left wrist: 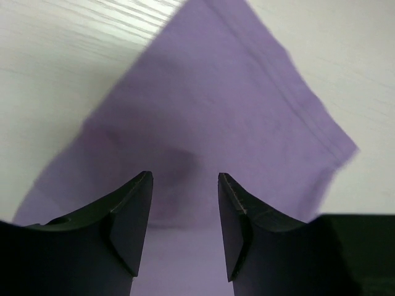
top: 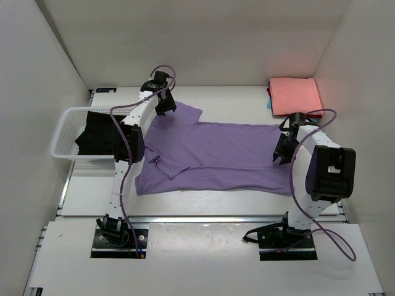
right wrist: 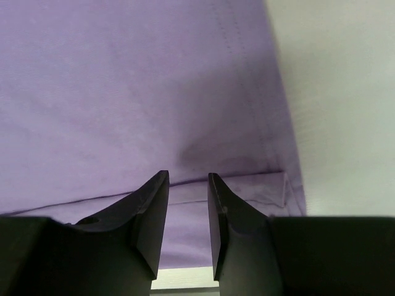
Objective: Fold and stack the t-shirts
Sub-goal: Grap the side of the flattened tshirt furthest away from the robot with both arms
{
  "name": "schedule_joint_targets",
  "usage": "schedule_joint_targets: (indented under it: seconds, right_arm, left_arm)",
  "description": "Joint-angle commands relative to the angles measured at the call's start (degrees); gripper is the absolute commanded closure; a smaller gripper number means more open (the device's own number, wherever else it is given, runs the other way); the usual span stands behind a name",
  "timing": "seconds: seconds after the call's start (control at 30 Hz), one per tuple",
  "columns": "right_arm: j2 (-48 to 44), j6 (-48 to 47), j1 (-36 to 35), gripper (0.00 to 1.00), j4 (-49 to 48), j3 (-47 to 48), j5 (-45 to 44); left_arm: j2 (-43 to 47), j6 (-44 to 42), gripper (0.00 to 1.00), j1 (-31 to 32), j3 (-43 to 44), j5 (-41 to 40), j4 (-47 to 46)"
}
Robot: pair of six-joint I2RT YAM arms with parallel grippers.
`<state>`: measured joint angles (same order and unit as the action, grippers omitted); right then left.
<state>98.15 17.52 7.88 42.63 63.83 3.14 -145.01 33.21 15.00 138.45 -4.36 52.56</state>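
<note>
The lilac-purple t-shirt [top: 216,157] lies spread across the table, its near long side folded over. My left gripper [top: 165,106] is open just above its far-left sleeve [left wrist: 216,117], holding nothing. My right gripper [top: 281,151] is open over the shirt's right hem [right wrist: 185,111], where a folded edge shows between the fingers. A folded salmon-pink t-shirt [top: 295,95] lies at the back right on a teal t-shirt [top: 270,103], of which only an edge shows. A black t-shirt [top: 99,132] hangs in the basket at the left.
A white lattice basket [top: 65,132] stands at the table's left edge. White walls close in the back and both sides. Purple cables loop off both arms.
</note>
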Motion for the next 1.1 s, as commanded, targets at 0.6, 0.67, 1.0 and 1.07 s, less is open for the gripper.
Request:
schedule_joint_targets:
  seconds: [0.6, 0.67, 1.0, 1.07]
  right_arm:
    - [3.0, -0.6, 0.0, 0.71, -2.1, 8.1, 4.4]
    - [4.3, -0.1, -0.2, 0.71, -2.0, 9.5, 4.5]
    - [7.1, 1.7, 1.6, 0.7, -5.4, 13.3, 4.7]
    - [7.8, 3.4, 2.0, 0.66, -7.2, 15.1, 3.8]
  left_arm:
    - [-5.4, -5.0, 0.34, -3.1, 4.4, -2.0, -5.7]
    - [-5.8, -4.6, 0.31, -3.6, 3.9, -2.1, -4.7]
    - [-7.1, -5.1, 0.71, -2.4, 3.8, 0.4, -3.1]
    - [-7.2, -5.7, 0.86, -2.5, 4.0, 1.1, -2.6]
